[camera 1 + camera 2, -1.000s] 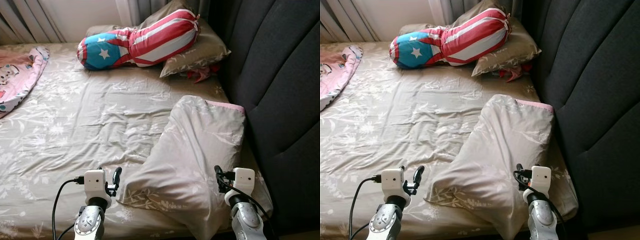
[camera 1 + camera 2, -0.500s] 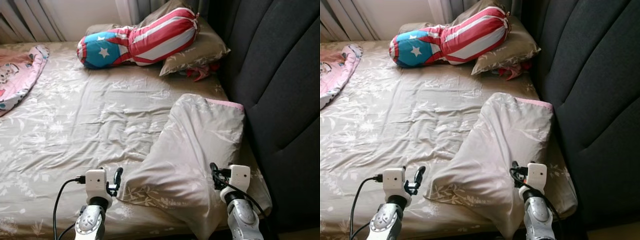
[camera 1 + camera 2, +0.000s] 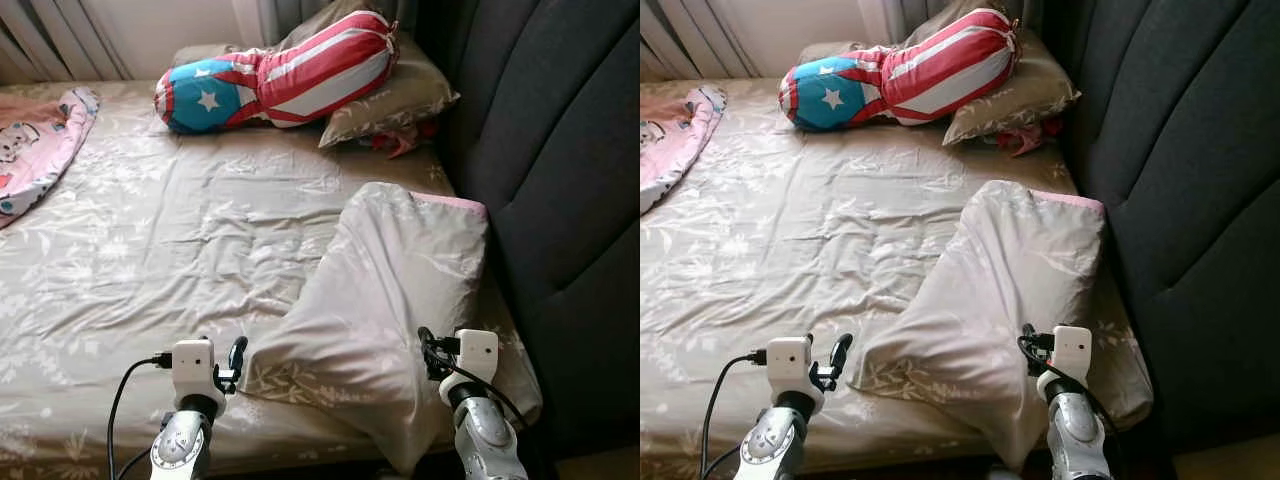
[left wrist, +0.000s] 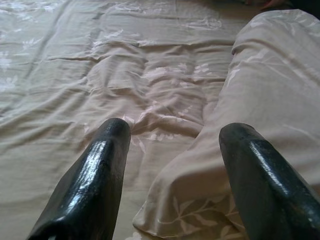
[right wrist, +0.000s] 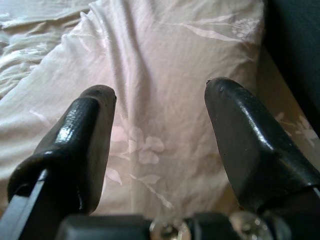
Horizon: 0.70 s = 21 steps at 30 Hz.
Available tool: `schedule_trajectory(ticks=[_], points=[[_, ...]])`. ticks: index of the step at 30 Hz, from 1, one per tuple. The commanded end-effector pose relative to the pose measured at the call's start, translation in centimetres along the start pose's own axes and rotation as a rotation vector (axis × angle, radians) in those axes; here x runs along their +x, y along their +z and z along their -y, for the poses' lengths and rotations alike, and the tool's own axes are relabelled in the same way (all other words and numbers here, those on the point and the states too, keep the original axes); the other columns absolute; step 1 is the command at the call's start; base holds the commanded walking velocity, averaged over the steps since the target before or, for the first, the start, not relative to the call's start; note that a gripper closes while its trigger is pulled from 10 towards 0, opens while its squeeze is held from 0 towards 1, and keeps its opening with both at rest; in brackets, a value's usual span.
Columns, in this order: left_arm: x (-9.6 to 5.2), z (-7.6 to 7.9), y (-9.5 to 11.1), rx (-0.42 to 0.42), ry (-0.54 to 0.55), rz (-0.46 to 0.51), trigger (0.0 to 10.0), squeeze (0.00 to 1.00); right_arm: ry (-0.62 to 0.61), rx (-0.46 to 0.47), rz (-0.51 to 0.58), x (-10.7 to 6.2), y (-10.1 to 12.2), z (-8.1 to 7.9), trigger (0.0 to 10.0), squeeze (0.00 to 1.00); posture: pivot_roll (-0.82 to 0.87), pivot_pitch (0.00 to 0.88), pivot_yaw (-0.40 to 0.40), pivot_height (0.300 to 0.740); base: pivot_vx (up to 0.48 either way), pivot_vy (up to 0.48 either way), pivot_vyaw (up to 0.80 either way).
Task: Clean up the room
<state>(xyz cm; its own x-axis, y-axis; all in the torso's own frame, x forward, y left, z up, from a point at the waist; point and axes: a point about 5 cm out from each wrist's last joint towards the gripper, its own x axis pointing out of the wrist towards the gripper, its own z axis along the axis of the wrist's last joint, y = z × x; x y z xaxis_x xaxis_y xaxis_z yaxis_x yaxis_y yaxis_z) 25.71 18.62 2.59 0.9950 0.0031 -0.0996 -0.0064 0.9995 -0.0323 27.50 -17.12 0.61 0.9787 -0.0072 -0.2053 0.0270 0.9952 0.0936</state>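
Over the last second the head camera has tipped slightly; the grey pillow (image 3: 390, 300) lies as before, slumped askew on the bed (image 3: 150, 250) beside the dark headboard (image 3: 560, 180). The left gripper (image 4: 170, 165) and right gripper (image 5: 157, 135) still hover at its near edge, jaws wide, holding nothing. Straightening it is probably next.

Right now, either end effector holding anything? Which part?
Nothing held. The left end effector is open by the near corner of the pillow; the right end effector is open above the pillow.
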Motion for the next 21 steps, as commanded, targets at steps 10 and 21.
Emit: schedule_trajectory(ticks=[10,21], points=[[-0.22,0.22,-0.37,-0.03,-0.011,-0.022,10.0,0.0,-0.003,0.002,-0.015,-0.11,-0.28,0.0,10.0,0.0,-0.08,0.151,-0.018,0.655,0.0,0.0,0.0],[-0.23,0.14,-0.32,-0.028,-0.018,-0.02,10.0,0.0,-0.018,0.006,-0.021,-0.01,-0.25,0.06,10.0,0.0,-0.08,0.148,-0.019,0.655,0.098,0.0,0.0]])
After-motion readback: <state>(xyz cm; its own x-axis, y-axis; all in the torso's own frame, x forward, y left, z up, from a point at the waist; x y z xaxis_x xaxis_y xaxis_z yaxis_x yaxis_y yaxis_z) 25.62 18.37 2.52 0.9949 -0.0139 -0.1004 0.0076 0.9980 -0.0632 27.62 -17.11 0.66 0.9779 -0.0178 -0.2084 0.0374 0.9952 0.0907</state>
